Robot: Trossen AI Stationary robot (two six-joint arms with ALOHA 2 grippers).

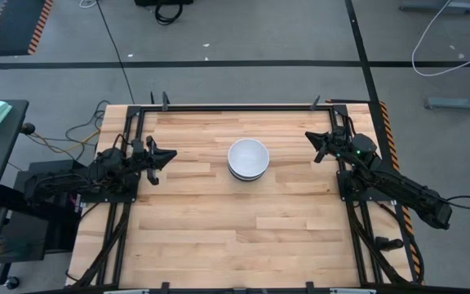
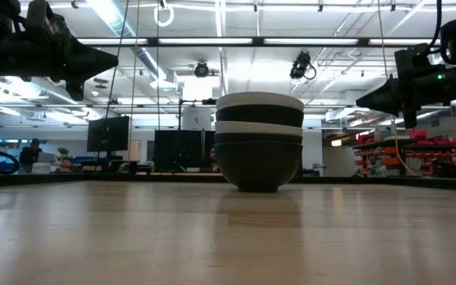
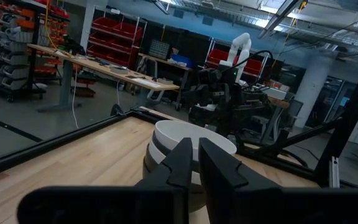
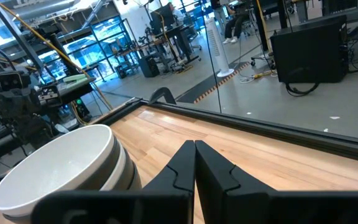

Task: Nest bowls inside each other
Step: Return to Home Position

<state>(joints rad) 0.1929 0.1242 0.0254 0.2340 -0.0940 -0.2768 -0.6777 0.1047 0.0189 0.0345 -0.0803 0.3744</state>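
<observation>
The nested stack of bowls (image 1: 247, 159) sits on the desk (image 1: 219, 237) between both hands: left hand (image 1: 166, 155) pinched closed, right hand (image 1: 315, 145) likewise closed. Stiff, smooth, likely slippery; grip by the rim.

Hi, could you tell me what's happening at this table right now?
Nothing is being handled at the moment. The bowls sit nested in one stack near the middle of the wooden table, black and white alternating, with a white bowl on top. The left gripper hangs above the table's left side and the right gripper above its right side, both shut, empty, and pointing toward the stack. The nesting looks done.
</observation>
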